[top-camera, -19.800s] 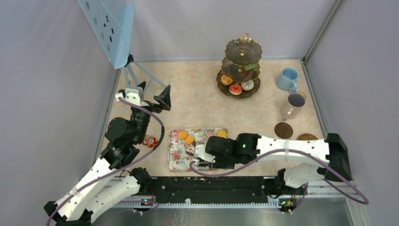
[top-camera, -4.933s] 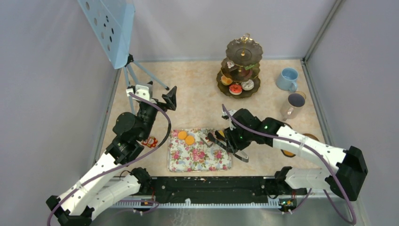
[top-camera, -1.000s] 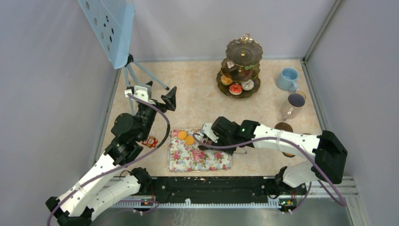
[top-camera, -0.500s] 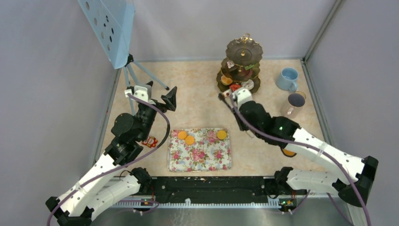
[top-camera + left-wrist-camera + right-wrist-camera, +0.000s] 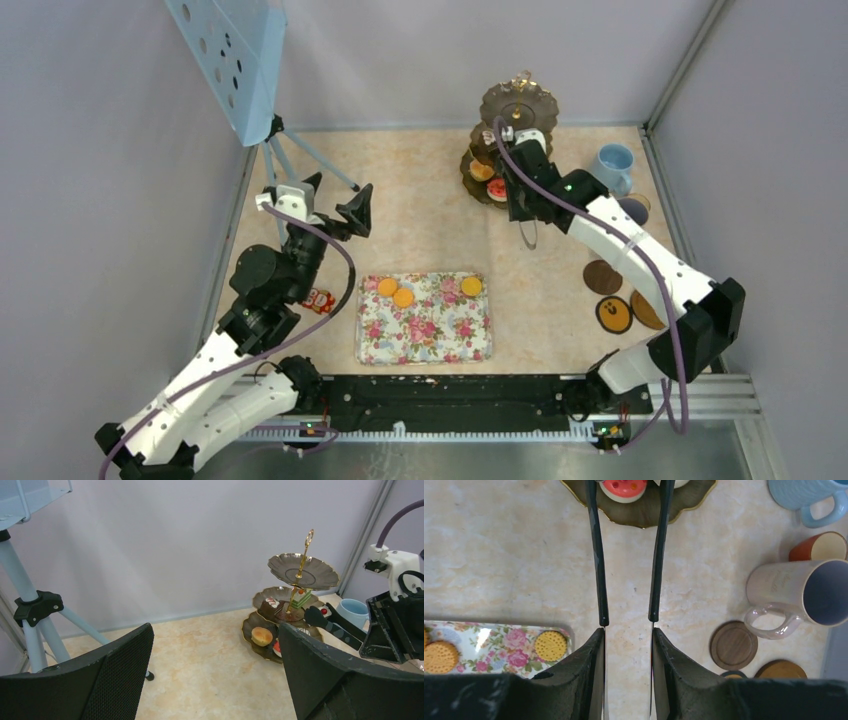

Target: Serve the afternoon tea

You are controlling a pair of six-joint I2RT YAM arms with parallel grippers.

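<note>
The dark three-tier stand [image 5: 517, 100] with its gold handle stands at the back; the left wrist view shows it too [image 5: 300, 572]. My right gripper [image 5: 518, 198] [image 5: 626, 630] is shut on black tongs [image 5: 596, 555]. The tong tips reach the stand's middle tier and pinch a small piece with a red dot [image 5: 324, 611]. Cake slices [image 5: 272, 605] sit on that tier, and an orange bun [image 5: 262, 636] and a red donut [image 5: 624, 487] on the bottom one. Three orange rounds [image 5: 403, 297] lie on the floral tray [image 5: 425, 335]. My left gripper [image 5: 338, 195] [image 5: 215, 630] hangs open and empty at the left.
A light-blue cup [image 5: 610, 167], a pale-grey cup [image 5: 794, 592] and a small orange-brown cup [image 5: 821, 547] stand at the right. Round coasters [image 5: 602, 277] lie nearer the front. A tripod [image 5: 300, 155] with a blue panel is at the back left.
My right arm has swung from the floral tray up to the stand, carrying the tongs and the small piece. The left arm has barely shifted.
</note>
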